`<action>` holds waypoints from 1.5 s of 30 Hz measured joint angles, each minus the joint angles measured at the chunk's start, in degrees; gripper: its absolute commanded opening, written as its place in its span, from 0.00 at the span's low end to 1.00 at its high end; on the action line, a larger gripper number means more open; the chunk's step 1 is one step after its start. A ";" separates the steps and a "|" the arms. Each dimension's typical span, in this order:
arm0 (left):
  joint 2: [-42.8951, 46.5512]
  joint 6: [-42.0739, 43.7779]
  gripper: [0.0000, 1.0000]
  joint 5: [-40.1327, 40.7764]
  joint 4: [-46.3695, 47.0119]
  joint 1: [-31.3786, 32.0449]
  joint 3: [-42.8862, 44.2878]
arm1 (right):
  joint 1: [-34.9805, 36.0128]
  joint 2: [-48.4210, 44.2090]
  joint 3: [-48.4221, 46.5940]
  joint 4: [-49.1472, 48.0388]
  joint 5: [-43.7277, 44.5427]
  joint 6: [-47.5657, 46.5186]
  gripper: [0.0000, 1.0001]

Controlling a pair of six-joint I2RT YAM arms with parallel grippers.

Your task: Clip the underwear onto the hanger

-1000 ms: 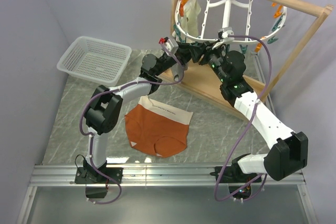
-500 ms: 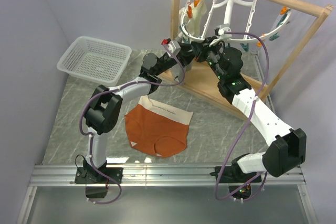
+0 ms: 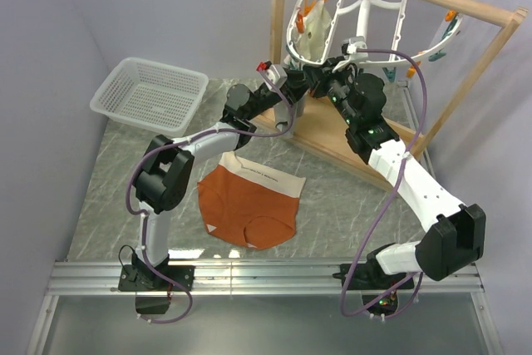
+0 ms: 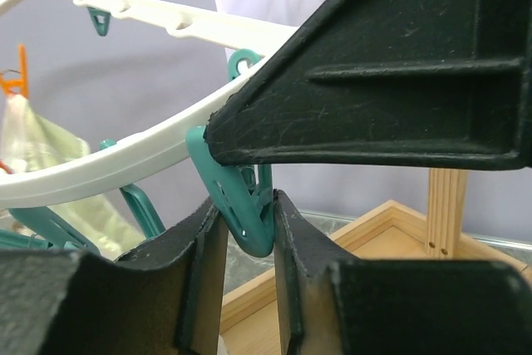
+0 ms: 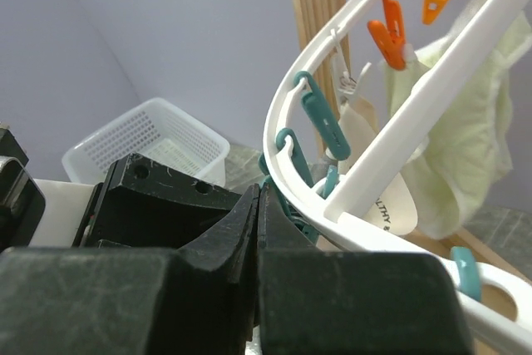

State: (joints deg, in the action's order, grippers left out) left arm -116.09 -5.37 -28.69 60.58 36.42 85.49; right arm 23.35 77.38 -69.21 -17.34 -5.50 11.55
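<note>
Swinging to the right since the earlier frame, the hanger (image 5: 432, 89) is now tilting with its near rim raised under the rod of the wooden frame (image 3: 332, 135). I am also noting the following changes:

1. The right gripper (image 5: 256, 197) has barely been moving, staying beside the left one. Its jaws, apart earlier, are now pressing together in front of the hanger's curved rim.
2. The pale cloth (image 3: 314, 31) pegged to the hanger is shifting right with the tilted rim.

The left gripper (image 4: 246, 209) is staying in about the same place at the hanger's lower rim. Its two fingers are closing partway on a teal clothespin (image 4: 237, 201) dangling from that rim, one finger on each side of the peg.

The underwear (image 3: 249, 205) is not changing position. It is lying flat on the bench (image 3: 349, 205), near the front edge and left of centre, with its cream waistband facing the back edge, well apart from both grippers. The white basket (image 3: 150, 93) is sitting at the back left corner.
</note>
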 measured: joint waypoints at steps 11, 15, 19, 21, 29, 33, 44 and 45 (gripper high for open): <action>0.00 0.20 0.00 -0.31 -0.96 0.52 0.02 | 0.28 0.00 -1.62 4.59 -0.17 2.36 0.57; 0.00 0.22 0.00 -0.35 -0.92 0.50 0.02 | 0.42 0.13 -2.54 6.43 0.15 2.56 0.56; 0.00 0.22 0.00 -0.09 -1.14 0.46 0.02 | 0.52 0.96 -3.93 7.98 0.87 2.78 0.54; 0.00 0.20 0.00 0.04 -1.57 0.42 0.02 | 0.52 1.25 -4.31 8.39 1.05 3.15 0.55; 0.00 -0.07 0.00 -0.81 -2.64 0.42 0.83 | 0.46 0.02 -5.97 13.29 1.60 3.87 0.55; 0.00 -0.17 0.00 -1.60 -2.89 0.28 1.27 | 0.26 -0.83 -7.37 17.40 2.49 3.85 0.55; 0.00 -1.97 0.00 -3.41 -3.06 -0.13 1.60 | 0.15 -1.29 -7.34 19.04 3.58 4.04 0.59; 0.00 -2.10 0.00 -3.48 -3.06 -0.17 1.64 | 0.20 -1.29 -7.34 18.97 3.63 4.04 0.59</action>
State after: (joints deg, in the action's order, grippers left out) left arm -116.09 -7.46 -32.16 57.52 36.25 87.13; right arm 23.55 76.09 -76.55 1.63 -1.87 15.59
